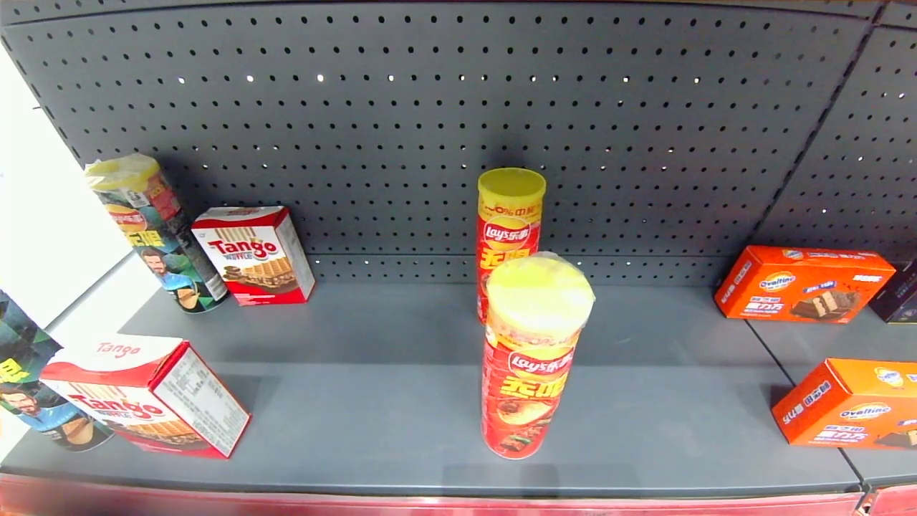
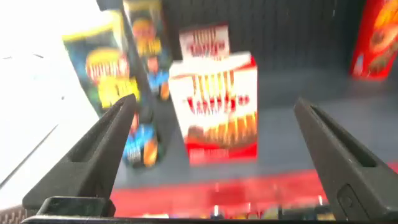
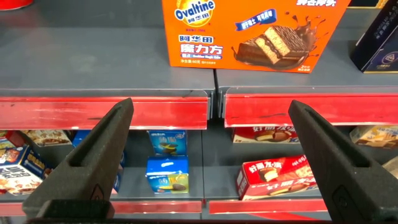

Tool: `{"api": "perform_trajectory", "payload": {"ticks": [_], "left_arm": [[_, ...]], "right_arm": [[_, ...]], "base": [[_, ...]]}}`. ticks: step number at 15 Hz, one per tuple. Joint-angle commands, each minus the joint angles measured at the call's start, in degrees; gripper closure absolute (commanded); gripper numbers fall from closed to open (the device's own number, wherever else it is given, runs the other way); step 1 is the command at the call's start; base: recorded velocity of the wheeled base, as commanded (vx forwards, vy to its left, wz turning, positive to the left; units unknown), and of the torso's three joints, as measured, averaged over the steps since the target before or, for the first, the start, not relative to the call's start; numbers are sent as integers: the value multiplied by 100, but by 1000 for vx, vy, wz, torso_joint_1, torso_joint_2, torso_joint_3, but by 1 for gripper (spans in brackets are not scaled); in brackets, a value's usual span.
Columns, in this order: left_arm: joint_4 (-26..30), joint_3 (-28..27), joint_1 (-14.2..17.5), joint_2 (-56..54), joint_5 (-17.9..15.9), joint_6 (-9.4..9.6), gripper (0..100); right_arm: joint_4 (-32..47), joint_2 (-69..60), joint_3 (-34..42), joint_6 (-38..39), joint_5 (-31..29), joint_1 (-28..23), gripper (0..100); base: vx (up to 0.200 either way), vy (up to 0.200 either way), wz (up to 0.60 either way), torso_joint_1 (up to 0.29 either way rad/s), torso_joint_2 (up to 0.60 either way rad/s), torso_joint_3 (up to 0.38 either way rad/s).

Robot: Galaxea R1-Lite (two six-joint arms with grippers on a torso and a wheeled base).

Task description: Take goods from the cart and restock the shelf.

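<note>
On the grey shelf point(image 1: 372, 387) two red chip cans with yellow lids stand in the middle, one at the front point(image 1: 531, 356) and one behind it point(image 1: 508, 236). At the left are two red-and-white wafer boxes point(image 1: 147, 398) point(image 1: 254, 254) and two dark chip cans point(image 1: 154, 233) point(image 1: 32, 390). My left gripper point(image 2: 214, 127) is open and holds nothing, in front of the shelf's edge facing a wafer box point(image 2: 214, 106) and the dark cans point(image 2: 106, 81). My right gripper point(image 3: 211, 130) is open and holds nothing, facing the orange box point(image 3: 252, 31) on the shelf.
Orange chocolate-wafer boxes point(image 1: 802, 283) point(image 1: 849, 405) lie on the shelf's right section. A perforated back panel point(image 1: 444, 107) closes the rear. Red price rails point(image 3: 106, 112) edge the shelves. Lower shelves hold blue boxes point(image 3: 166, 174) and red boxes point(image 3: 277, 177).
</note>
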Motion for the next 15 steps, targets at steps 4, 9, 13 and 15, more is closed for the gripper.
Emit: {"api": "perform_trajectory", "payload": {"ticks": [4,9,13,15], "left_arm": [[621,41,53,-716,-6,19,0],[1922,41,53,-716,-59,125,0],[2379,-20,88,-698,205,-596,0],[2370,-11,88,-663,178,-561,0]], "right_arm": [[0,2,0,-2,1,2,0],[0,2,0,-2,1,-6,0],[0,2,0,-2,1,2,0],[0,2,0,-2,-8,-6,0]], "base": [[0,0,0,0,0,0],[0,0,0,0,0,0],[0,0,0,0,0,0],[0,0,0,0,0,0]]}}
